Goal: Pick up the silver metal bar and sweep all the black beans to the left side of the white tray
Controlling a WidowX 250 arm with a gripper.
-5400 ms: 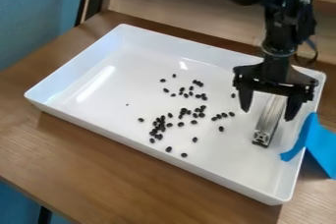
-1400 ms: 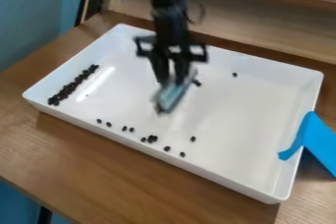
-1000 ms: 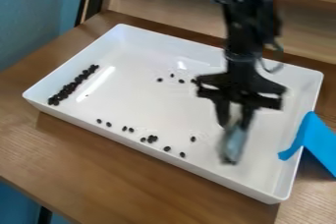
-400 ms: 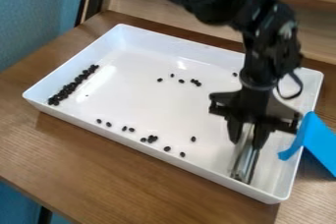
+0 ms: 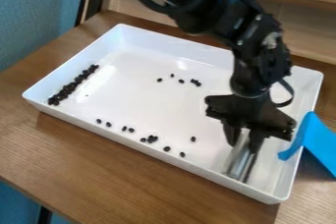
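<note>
The metal bar (image 5: 240,163) has shifted slightly toward the beans (image 5: 166,148), clenched in the tool (image 5: 243,144); likely stiff, slippery, best held across its sides.

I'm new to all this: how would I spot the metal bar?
Find the big white tray on the wooden table. Inside, near the blue strip, the black gripper holds the bar. It is long, straight and silvery, unlike the small dark beans.
</note>
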